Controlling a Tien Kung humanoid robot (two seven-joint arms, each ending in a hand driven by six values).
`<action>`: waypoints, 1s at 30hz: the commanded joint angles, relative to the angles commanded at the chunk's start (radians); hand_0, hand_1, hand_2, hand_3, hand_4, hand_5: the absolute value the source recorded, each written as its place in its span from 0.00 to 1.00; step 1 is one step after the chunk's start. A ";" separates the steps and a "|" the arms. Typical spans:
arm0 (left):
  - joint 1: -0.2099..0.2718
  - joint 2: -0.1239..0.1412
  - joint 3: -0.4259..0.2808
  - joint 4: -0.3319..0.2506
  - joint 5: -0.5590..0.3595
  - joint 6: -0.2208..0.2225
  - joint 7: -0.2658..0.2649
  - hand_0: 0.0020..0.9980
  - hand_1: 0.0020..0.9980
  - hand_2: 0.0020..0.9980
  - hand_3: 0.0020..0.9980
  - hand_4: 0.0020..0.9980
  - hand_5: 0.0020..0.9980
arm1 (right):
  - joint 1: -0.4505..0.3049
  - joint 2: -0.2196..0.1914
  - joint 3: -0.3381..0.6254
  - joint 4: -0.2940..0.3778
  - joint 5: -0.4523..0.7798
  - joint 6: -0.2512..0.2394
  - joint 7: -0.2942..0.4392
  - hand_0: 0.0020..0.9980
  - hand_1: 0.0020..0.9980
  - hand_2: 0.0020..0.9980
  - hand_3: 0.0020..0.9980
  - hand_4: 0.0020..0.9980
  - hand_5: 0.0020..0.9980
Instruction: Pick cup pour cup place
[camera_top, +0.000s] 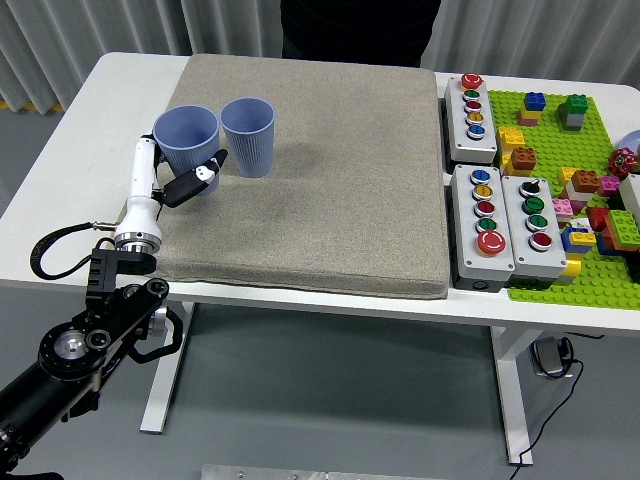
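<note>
Two blue-grey cups are close together, one standing on the grey mat (330, 190), the other held just above it. The left cup (188, 139) is upright and held in my left hand (180, 175), whose white and black fingers wrap its left and lower front side. The second cup (249, 135) stands free just to its right, upright, nearly touching the held one. My left arm rises from the lower left corner. No right hand shows.
Three grey button boxes (473, 104) (484, 222) (533, 224) sit right of the mat. A green baseplate (560, 160) with several loose bricks fills the far right. A person in dark clothes (360, 30) stands at the far side.
</note>
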 joint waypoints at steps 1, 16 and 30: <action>0.007 -0.006 0.006 0.005 -0.017 0.003 -0.017 0.55 0.53 0.54 0.55 0.81 0.25 | 0.000 0.000 0.000 0.000 0.000 0.000 0.000 0.70 0.68 0.61 0.60 0.04 0.40; 0.023 -0.036 0.060 0.090 -0.137 0.061 -0.215 0.57 0.57 0.57 0.56 0.81 0.26 | 0.000 0.003 -0.001 0.001 -0.005 0.003 -0.003 0.70 0.68 0.61 0.60 0.04 0.40; 0.023 -0.047 0.093 0.145 -0.188 0.061 -0.252 0.57 0.57 0.57 0.56 0.81 0.27 | -0.005 0.003 0.003 0.001 -0.018 0.006 -0.004 0.70 0.68 0.61 0.60 0.04 0.39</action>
